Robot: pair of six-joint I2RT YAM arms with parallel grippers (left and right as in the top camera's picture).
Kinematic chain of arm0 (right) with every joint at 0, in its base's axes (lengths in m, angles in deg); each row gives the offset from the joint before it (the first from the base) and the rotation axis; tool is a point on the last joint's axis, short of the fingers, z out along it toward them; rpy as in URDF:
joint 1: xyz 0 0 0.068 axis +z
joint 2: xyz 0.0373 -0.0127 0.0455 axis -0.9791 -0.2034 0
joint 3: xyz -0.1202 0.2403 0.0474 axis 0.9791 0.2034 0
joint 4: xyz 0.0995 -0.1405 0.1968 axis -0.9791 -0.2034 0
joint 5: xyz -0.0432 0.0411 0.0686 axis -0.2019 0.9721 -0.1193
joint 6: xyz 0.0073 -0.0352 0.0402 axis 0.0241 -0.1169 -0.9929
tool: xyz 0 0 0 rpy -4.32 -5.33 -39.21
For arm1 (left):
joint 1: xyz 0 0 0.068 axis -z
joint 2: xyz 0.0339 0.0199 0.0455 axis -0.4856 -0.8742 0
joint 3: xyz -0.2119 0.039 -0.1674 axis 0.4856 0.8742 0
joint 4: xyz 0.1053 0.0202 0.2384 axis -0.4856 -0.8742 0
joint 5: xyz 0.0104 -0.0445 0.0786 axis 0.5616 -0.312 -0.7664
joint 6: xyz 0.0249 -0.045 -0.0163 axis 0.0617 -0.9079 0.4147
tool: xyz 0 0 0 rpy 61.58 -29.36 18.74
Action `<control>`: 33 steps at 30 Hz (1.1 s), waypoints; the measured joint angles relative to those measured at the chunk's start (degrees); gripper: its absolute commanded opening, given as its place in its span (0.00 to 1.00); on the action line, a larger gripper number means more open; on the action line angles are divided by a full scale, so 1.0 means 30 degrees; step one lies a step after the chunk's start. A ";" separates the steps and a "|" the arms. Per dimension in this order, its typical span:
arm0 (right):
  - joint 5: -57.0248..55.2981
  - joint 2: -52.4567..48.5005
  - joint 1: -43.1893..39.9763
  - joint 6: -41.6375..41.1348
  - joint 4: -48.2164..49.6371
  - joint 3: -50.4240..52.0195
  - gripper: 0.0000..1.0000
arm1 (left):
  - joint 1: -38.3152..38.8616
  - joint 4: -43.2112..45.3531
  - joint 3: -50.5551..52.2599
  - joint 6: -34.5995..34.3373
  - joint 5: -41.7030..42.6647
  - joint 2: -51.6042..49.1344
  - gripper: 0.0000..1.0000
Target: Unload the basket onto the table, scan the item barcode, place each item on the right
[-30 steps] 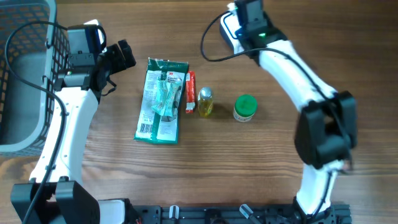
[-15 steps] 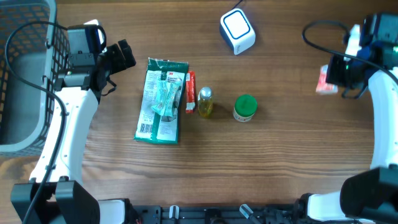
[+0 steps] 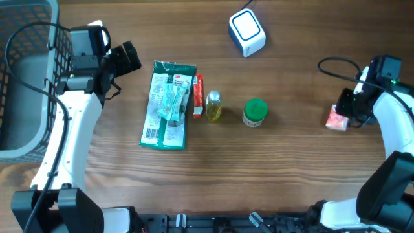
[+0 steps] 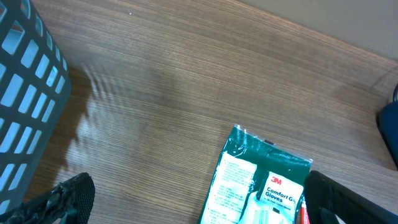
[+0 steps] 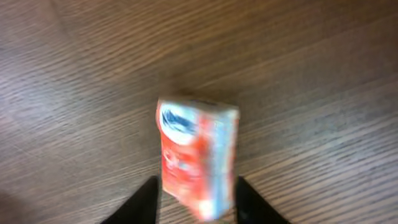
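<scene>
Small red-orange carton (image 5: 198, 163), blue-white end, within right claw (image 5: 197, 198), grip unclear, left claw (image 4: 199, 190) wide open

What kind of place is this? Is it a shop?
Probably a pretend shop checkout on a wooden table: there's a small white barcode scanner, a grey basket and a gloves pack.

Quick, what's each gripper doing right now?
Left gripper: open, holding nothing.
Right gripper: jaws either side of the small red box; gripping or released, cannot tell.

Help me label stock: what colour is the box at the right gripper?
The small box is red-orange with a blue-and-white end; best in right wrist view.
</scene>
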 measured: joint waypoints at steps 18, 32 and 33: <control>0.6739 0.3279 0.6914 -0.4809 -0.3009 -0.4022 0.96 | 0.0000 -0.0007 0.0000 -0.0007 0.0000 0.0000 1.00; 0.0874 -0.2616 1.4549 -0.9785 -0.2754 -0.4014 0.89 | 0.0000 0.0000 0.0000 0.0000 0.0000 0.0000 1.00; 0.0867 -0.3060 1.4549 -0.9850 -0.2761 -0.4014 0.84 | 0.0000 0.0000 0.0000 -0.0007 0.0000 0.0000 1.00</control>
